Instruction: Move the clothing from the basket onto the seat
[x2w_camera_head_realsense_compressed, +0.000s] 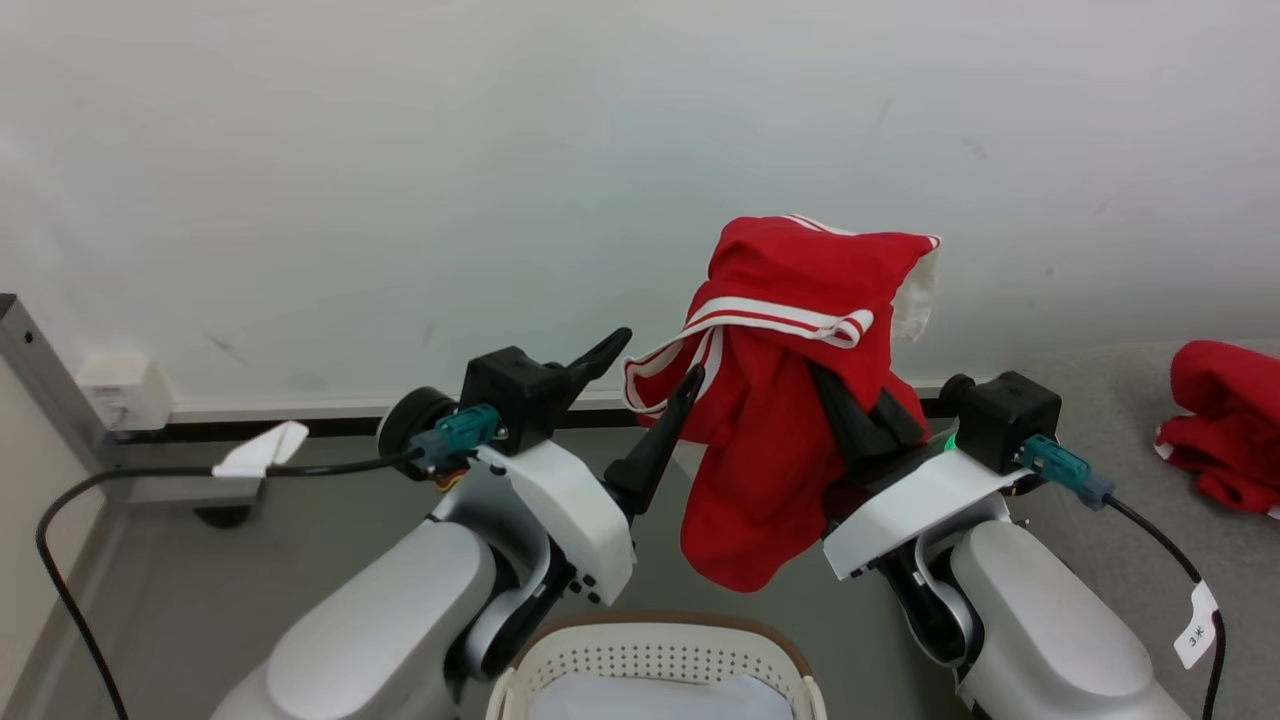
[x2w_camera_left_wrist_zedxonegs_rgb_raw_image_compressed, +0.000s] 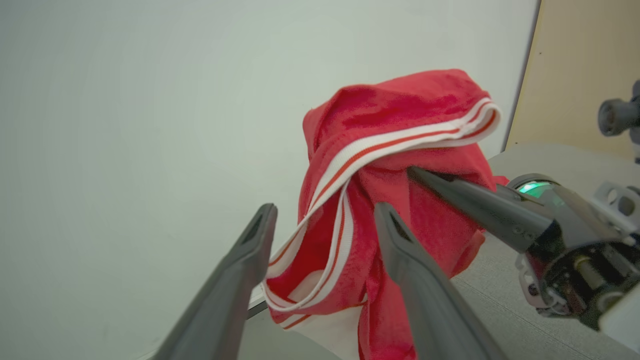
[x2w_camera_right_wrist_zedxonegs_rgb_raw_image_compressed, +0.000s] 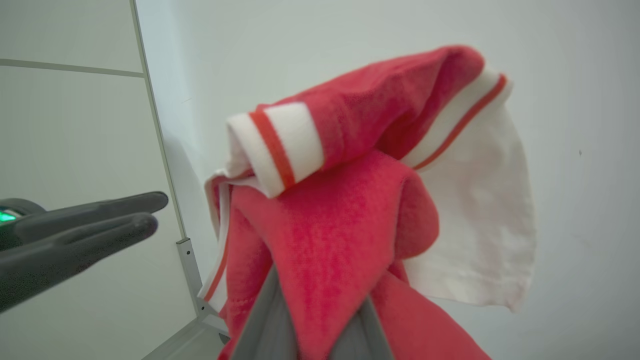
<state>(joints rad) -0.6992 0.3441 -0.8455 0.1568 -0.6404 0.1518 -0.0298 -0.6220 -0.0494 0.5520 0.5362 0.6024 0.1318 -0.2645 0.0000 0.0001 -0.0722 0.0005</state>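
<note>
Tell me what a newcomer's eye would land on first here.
A red garment with white stripe trim, pinched in the right gripper, hangs high against the pale wall above the basket. The left gripper stands open beside it. A second red garment lies on the grey seat at far right.

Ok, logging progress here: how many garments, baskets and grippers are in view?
Garments: 2, held garment in right gripper, other garment on seat
Baskets: 1, basket
Grippers: 2, left gripper open
Total: 5
</note>
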